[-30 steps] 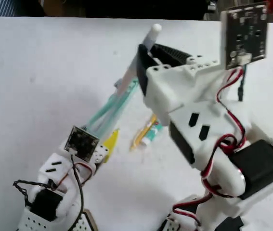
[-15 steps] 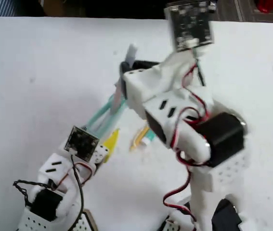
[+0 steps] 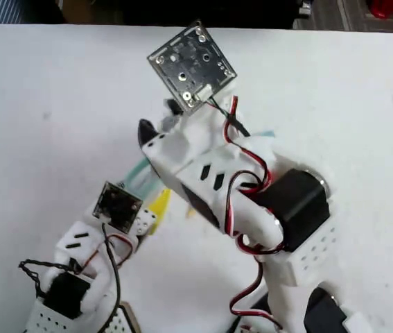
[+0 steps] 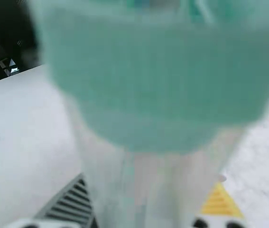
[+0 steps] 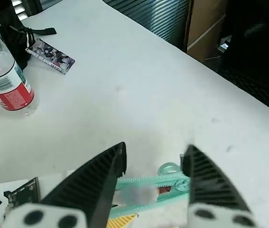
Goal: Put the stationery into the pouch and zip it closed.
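The white table (image 3: 44, 104) carries both arms. The right arm (image 3: 251, 201) leans across the middle of it, and the left arm (image 3: 85, 250) sits low at the near corner. Between them lies the teal pouch (image 4: 134, 80), with one end right up against the left gripper (image 3: 156, 202). Whether that gripper actually clamps it I cannot tell.

The right gripper (image 5: 155, 146) hangs just above the pouch's zip (image 5: 143, 183) with its jaws spread wide and nothing held. A pale blur below them may be a pen in the pouch mouth. A water bottle (image 5: 6, 80) stands well apart.

This looks like the middle of loading. Next, the right gripper needs to fetch the stationery still on the table and put it in while the pouch is held steady.
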Tool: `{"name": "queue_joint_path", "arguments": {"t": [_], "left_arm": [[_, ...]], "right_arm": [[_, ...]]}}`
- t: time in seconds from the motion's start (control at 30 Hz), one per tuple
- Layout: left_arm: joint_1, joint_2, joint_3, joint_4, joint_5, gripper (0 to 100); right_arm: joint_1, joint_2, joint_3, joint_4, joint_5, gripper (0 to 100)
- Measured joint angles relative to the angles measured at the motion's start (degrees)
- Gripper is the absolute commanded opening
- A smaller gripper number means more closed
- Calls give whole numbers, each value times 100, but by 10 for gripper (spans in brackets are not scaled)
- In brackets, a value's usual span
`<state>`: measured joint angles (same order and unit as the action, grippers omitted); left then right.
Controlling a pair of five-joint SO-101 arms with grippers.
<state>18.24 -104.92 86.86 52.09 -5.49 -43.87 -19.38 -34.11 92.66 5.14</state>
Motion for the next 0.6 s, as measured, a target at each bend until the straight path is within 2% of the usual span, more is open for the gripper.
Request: {"name": "queue_joint_path", "arguments": {"t": [0.07,0.47,0.6], "left_arm": [[0,0,0,0,0,195],[0,0,0,0,0,195],[-26,0,0,0,0,173]], "right_arm": [[0,0,0,0,0,346],[0,0,0,114,0,299],[457,0,0,114,0,213]]}}
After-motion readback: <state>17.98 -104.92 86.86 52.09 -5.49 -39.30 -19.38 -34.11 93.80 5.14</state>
